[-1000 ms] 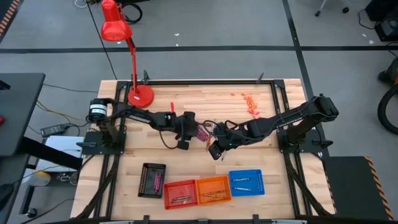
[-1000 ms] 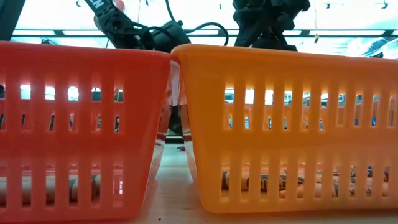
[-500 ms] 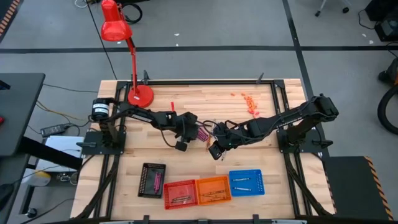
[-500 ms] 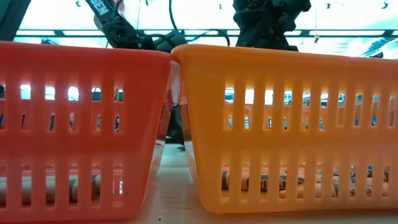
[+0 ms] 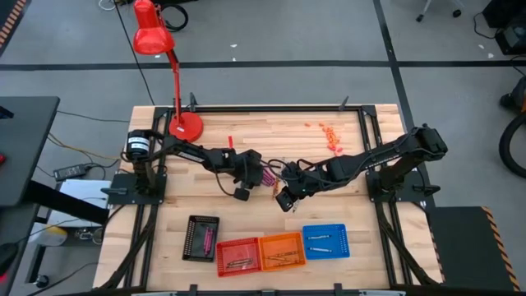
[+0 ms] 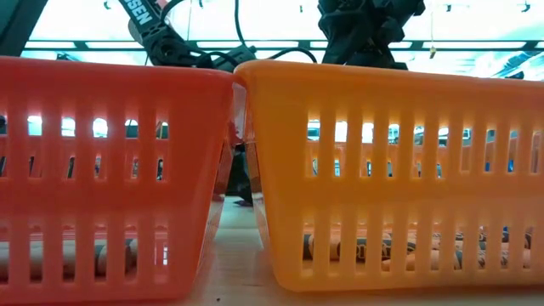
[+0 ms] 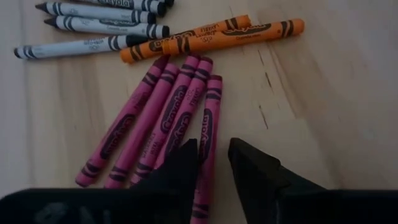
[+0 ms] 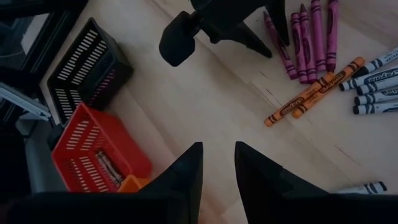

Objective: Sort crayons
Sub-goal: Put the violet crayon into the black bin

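The left tool [image 7: 213, 155], fingers parted, straddles one magenta crayon [image 7: 207, 127] mid-desk [image 5: 271, 131], seemingly lined up for a pinch; nothing gripped yet. The right tool [image 8: 217, 163] waits nearby, parted, empty.

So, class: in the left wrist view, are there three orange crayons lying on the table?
No, only two orange crayons lie there, side by side above the magenta crayons.

Robot lab: framed workbench [image 5: 271, 131], taped concrete floor [image 5: 329, 41].
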